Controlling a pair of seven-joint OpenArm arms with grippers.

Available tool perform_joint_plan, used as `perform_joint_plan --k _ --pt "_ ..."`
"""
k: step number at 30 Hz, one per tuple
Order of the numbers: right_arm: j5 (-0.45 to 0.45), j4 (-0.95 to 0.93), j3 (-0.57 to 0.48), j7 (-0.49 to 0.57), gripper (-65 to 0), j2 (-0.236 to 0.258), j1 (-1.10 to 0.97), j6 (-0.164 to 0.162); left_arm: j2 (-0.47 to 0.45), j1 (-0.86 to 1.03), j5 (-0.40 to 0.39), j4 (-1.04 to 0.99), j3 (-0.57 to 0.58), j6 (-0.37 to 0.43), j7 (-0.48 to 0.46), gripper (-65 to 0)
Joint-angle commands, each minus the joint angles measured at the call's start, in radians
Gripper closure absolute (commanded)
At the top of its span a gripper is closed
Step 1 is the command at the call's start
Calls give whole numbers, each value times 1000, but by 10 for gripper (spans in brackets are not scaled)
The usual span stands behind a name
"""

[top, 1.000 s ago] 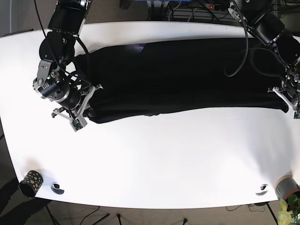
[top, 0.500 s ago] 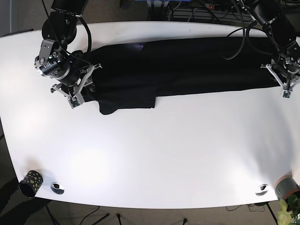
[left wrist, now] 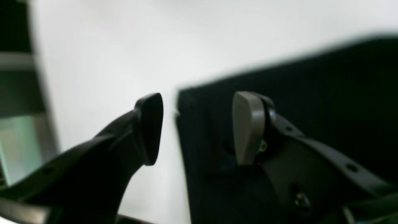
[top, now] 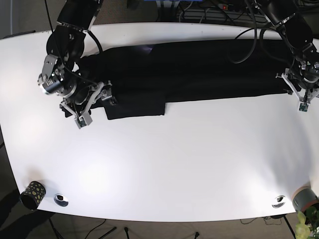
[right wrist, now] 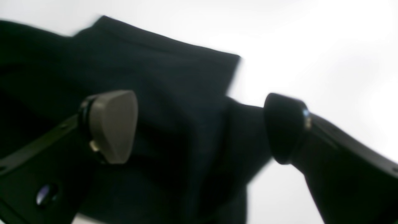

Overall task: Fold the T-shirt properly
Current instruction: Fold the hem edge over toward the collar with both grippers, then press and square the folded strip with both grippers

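We see the black cotton T-shirt (top: pixel 189 69) lying as a long, flat, dark band along the far edge of the white bench (top: pixel 164 159), reaching from near its left end to near its right end, with a shorter doubled flap (top: pixel 134 105) jutting toward the near edge at the left end. Compared with half a second ago, that flap looks squarer and tidier, and the right pincer (top: pixel 82 107) has dropped lower, toward the near edge. We find this pincer released, its pads spread wide over the flap's corner in the right wrist view. The left pincer (top: pixel 301 92) is likewise released at the garment's right end, one pad (left wrist: pixel 248 127) above the cloth and the other (left wrist: pixel 150 127) over bare bench.
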Motion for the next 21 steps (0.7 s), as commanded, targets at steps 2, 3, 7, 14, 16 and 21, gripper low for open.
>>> perform_joint_plan --k 2,3,7,14,16,21 --pt "22 -105 7 -1 -618 11 82 5 8 0 -9 -2 40 2 -11 -319" --pt "22 -135 7 -1 -618 11 101 5 9 0 -9 -12 49 2 -11 -319" --pt "11 -309 7 0 -618 13 197 5 11 3 -6 -78 64 2 -11 -319" --pt "10 -530 7 13 -618 22 278 5 6 38 -9 -131 61 2 -16 -318" --pt "11 -550 7 23 -599 21 279 5 6 41 -9 -132 61 2 -16 -318" --pt "20 -559 7 29 -346 4 276 5 6 53 -9 -132 61 2 -16 -318"
